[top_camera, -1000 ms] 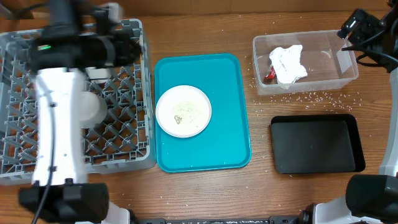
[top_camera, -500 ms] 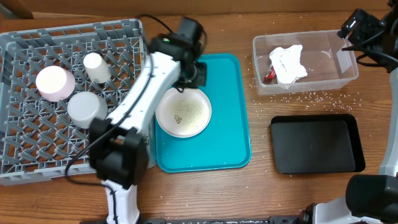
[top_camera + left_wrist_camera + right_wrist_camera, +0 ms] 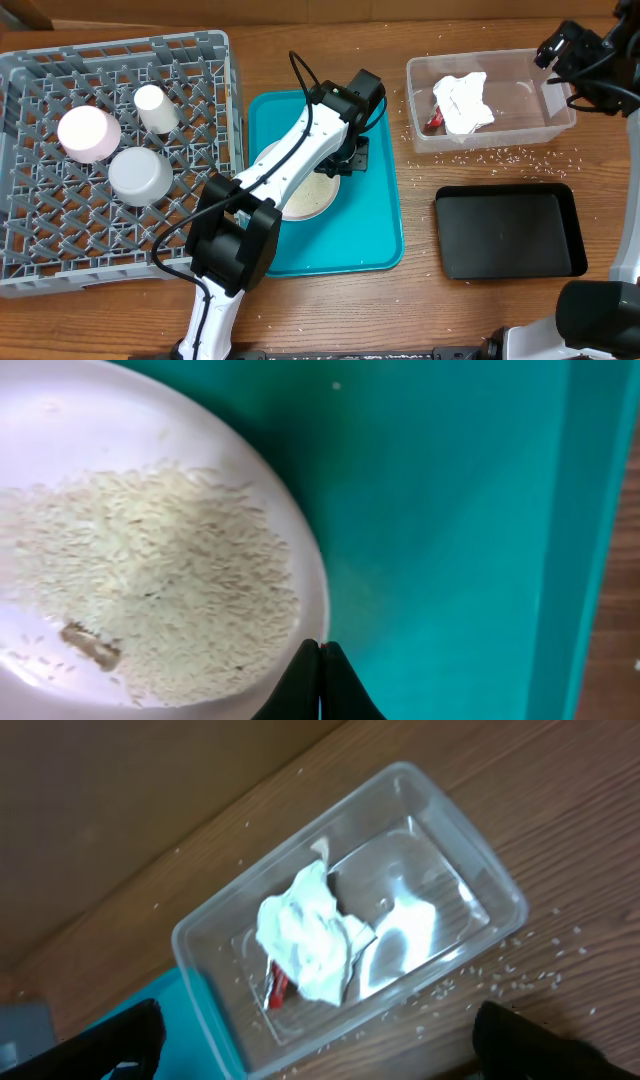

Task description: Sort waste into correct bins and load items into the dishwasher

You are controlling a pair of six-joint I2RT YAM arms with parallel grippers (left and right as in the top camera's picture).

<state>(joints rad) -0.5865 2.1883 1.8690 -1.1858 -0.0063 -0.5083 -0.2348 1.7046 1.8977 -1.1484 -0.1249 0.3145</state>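
The white plate (image 3: pixel 308 197) lies on the teal serving tray (image 3: pixel 365 235) with rice grains (image 3: pixel 150 580) spread over it. My left gripper (image 3: pixel 320 646) is shut, its tips at the plate's right rim (image 3: pixel 341 168), with the rim pinched between them. The clear tub (image 3: pixel 490 137) at the back right holds the crumpled napkin (image 3: pixel 465 100) and the red-and-white wrapper (image 3: pixel 432 122). My right gripper (image 3: pixel 560 45) hangs open above the tub's far right corner, its fingers (image 3: pixel 110 1040) wide apart. The grey dish rack (image 3: pixel 232 150) holds a cup (image 3: pixel 155 108), a white bowl (image 3: pixel 88 133) and a grey bowl (image 3: pixel 140 175).
The black tray (image 3: pixel 510 235) sits in front of the clear tub. Loose rice grains (image 3: pixel 500 157) are scattered on the wooden table between the two and around the tub. My left arm stretches from the near edge across the teal tray.
My left arm has swung from over the dish rack to the right, across the teal tray, ending at the plate's right rim with its jaws shut. The right arm has barely moved.
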